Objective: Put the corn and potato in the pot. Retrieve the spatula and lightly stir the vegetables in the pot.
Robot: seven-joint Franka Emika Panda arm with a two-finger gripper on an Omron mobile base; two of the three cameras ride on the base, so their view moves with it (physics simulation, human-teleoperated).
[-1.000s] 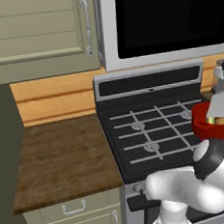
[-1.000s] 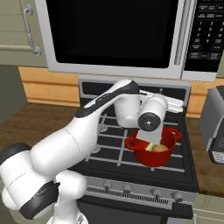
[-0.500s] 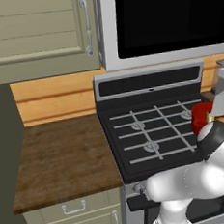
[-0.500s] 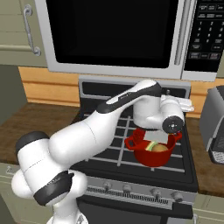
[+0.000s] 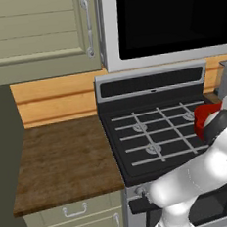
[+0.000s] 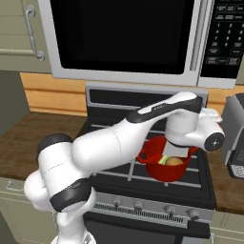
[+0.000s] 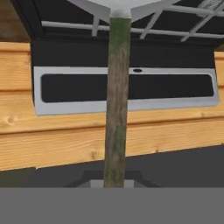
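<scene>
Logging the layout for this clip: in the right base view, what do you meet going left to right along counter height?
Wooden counter → stove grates → red pot holding the potato → grey appliance at the right edge.

— What's in front of me holding things up?

— My stove [image 6: 119, 178], a black gas range with grey grates, and a brown wooden counter [image 5: 66, 159] running off its left edge.

— What sits on the stove?

— The pot [image 6: 164, 164], bright red, on the grates toward the front right corner. In my left base view it pokes out at the stove's right edge [image 5: 200, 117].

— And right of the stove?

— More counter, with a grey appliance [image 6: 234, 138] on it.
</scene>
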